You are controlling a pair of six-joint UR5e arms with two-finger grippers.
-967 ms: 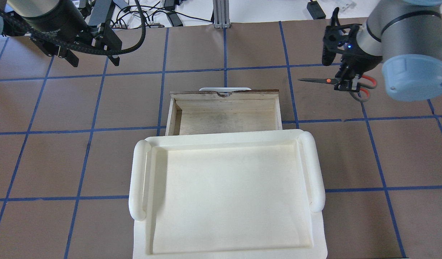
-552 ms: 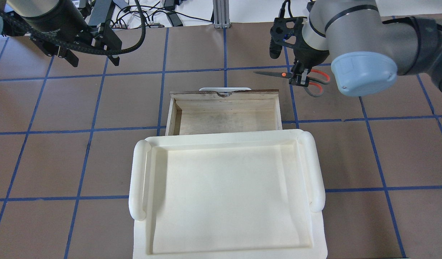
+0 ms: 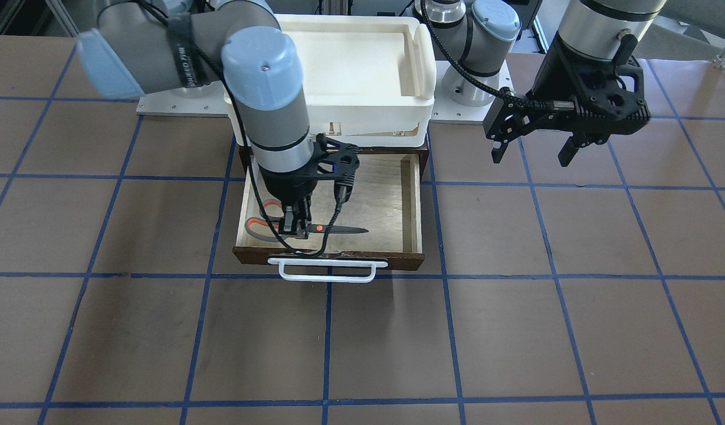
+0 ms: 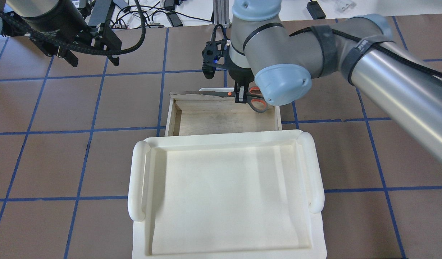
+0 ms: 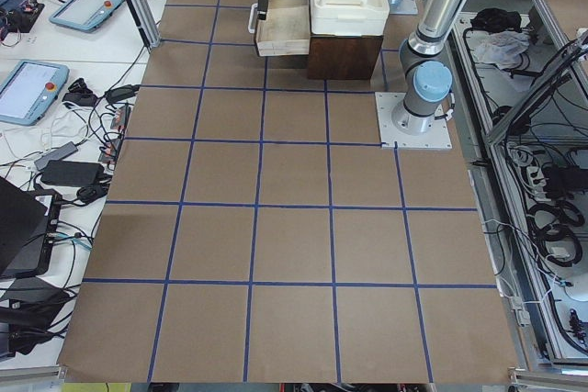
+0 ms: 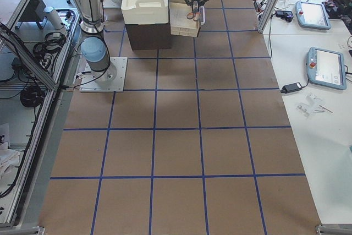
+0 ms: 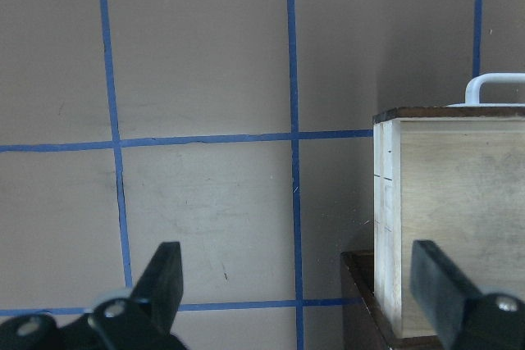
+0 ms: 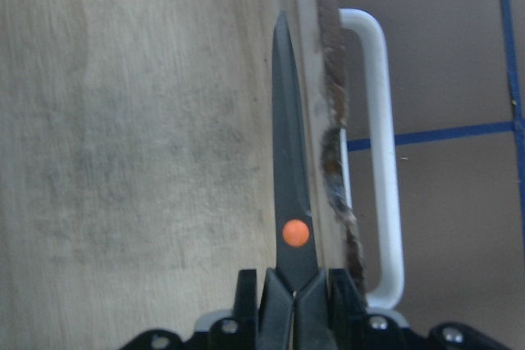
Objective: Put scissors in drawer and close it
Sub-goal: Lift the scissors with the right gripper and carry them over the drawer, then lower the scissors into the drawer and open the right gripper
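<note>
- Brown paper-covered surface (image 4: 62, 162), blue tape grid: carries everything listed.
- White rectangular plastic tray (image 4: 136, 180), rounded side handles: sits on top of the dark brown cabinet (image 6: 146, 36), above the drawer.
- Wide shallow wooden drawer (image 3: 417, 195), pale plywood inside, dark front, white bar handle: stands open.
- Left end effector (image 3: 531, 158): fingers spread wide, gripping nothing, over the surface well apart from the drawer.
- Right end effector (image 3: 295, 227): clamped on the scissors behind the pivot.
- Small grey-handled scissors (image 3: 338, 229), red-orange lining, red pivot dot: blades together, level over the drawer's interior, just beside its front wall.

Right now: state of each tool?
Left tool: open, empty.
Right tool: shut on the scissors, over the open drawer.
</note>
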